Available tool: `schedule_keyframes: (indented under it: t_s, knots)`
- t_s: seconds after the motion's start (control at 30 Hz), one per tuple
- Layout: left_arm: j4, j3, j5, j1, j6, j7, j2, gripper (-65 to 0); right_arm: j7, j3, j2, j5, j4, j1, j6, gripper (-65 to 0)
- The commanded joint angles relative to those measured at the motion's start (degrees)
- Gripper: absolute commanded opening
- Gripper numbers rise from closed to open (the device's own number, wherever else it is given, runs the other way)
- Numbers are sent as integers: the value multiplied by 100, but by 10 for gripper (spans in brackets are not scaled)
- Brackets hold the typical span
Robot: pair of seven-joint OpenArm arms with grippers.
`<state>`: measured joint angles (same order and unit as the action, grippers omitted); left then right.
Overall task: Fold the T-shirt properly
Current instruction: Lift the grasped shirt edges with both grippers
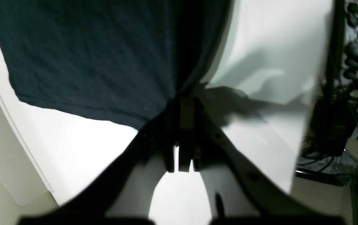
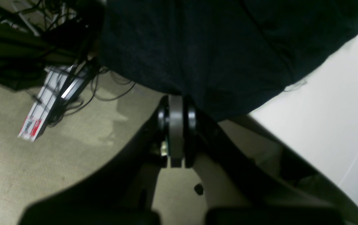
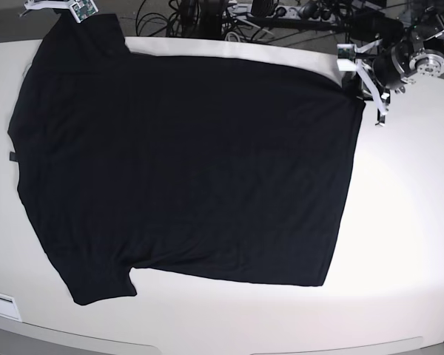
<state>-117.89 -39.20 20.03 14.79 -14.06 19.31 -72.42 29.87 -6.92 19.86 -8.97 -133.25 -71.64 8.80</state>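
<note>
The T-shirt (image 3: 185, 163) (plain black side up) was spread flat on the white table (image 3: 399, 244), its 2 far corners pinched by the left gripper (image 1: 186, 103) and right gripper (image 2: 176, 107).

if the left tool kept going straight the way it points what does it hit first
The T-shirt: the left tool is already shut on its edge, so more black cloth lies directly ahead, spread over the white table.
</note>
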Motion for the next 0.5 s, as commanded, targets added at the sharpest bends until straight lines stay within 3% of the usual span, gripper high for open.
schedule_keyframes:
  t_s: [0.0, 0.27, 0.47]
  knots:
    - [-133, 52, 55, 61, 50, 39, -149, -650, -22, -26, 28, -7, -127, -160, -46, -650]
    - [-492, 52, 428, 772, 564, 636, -205, -650, -22, -24, 13, -7, -127, -336, -46, -650]
    - [-485, 74, 955, 850, 1043, 649, -203, -650, -87, -26, 15, -146, -136, -336, -66, -650]
